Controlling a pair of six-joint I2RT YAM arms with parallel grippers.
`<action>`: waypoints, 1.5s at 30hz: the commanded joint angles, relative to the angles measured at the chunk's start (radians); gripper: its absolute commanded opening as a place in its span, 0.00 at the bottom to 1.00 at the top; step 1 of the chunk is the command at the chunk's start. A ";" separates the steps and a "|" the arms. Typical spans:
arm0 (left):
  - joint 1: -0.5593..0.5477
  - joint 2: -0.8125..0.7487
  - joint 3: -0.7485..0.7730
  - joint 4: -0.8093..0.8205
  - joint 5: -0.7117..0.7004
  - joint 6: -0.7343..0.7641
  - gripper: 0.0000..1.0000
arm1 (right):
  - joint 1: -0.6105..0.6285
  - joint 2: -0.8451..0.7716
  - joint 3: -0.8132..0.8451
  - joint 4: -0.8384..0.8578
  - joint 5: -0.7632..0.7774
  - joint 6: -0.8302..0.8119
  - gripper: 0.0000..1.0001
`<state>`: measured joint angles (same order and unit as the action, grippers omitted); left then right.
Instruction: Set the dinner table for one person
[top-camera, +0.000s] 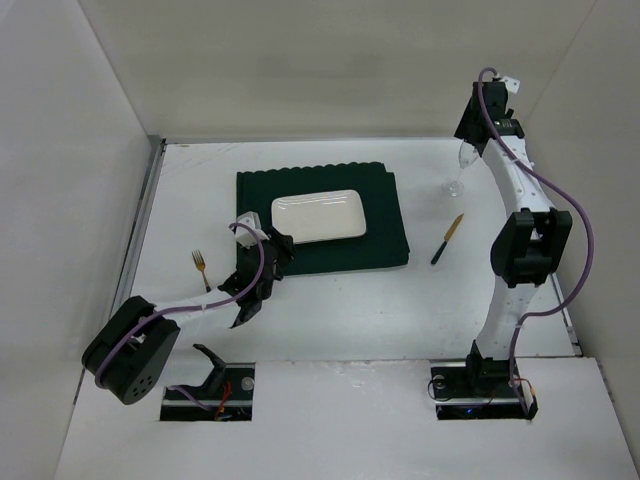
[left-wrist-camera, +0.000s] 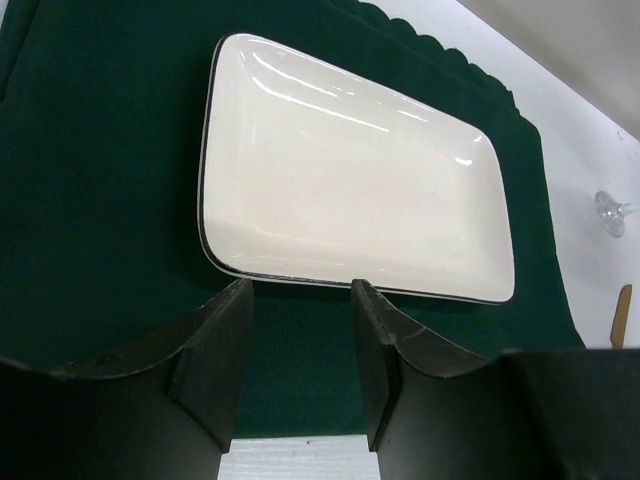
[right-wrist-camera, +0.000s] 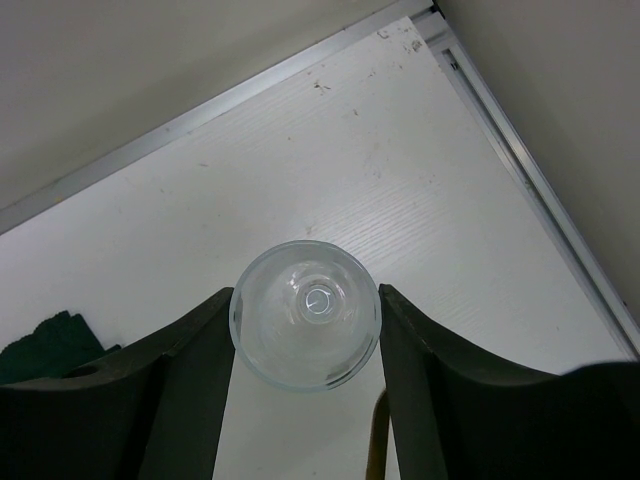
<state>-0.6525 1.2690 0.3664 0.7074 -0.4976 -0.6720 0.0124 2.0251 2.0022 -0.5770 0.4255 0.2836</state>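
Glass (right-wrist-camera: 305, 315), fragile and slick, is sitting clamped at its bowl in right gripper (right-wrist-camera: 305, 298), right of plate (top-camera: 318, 217); left gripper (left-wrist-camera: 300, 300) is gaping empty.

I see the plate (top-camera: 318, 217) lying on the placemat (top-camera: 380, 235), which rests on the counter (top-camera: 350, 320). The fork (top-camera: 201, 268) lies left of the placemat. The knife (top-camera: 447, 239) lies to the right of the placemat, and the glass (top-camera: 456, 185) is farther right, beside its back half.

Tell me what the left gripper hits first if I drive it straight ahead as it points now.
Likely the plate, its near rim centred ahead of the open left gripper. Depth is unclear: if the line dips, the placemat comes first.
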 joint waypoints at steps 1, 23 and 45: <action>0.004 -0.005 -0.003 0.049 -0.013 0.006 0.41 | -0.002 -0.041 0.027 0.011 0.009 -0.009 0.55; -0.006 0.001 0.003 0.049 -0.013 0.011 0.41 | 0.272 -0.232 -0.080 0.126 -0.042 0.006 0.55; 0.004 0.007 0.000 0.049 -0.006 0.006 0.41 | 0.396 -0.020 0.089 0.140 0.001 -0.023 0.56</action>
<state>-0.6525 1.2800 0.3660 0.7078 -0.4969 -0.6701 0.4007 2.0186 2.0174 -0.5381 0.3882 0.2802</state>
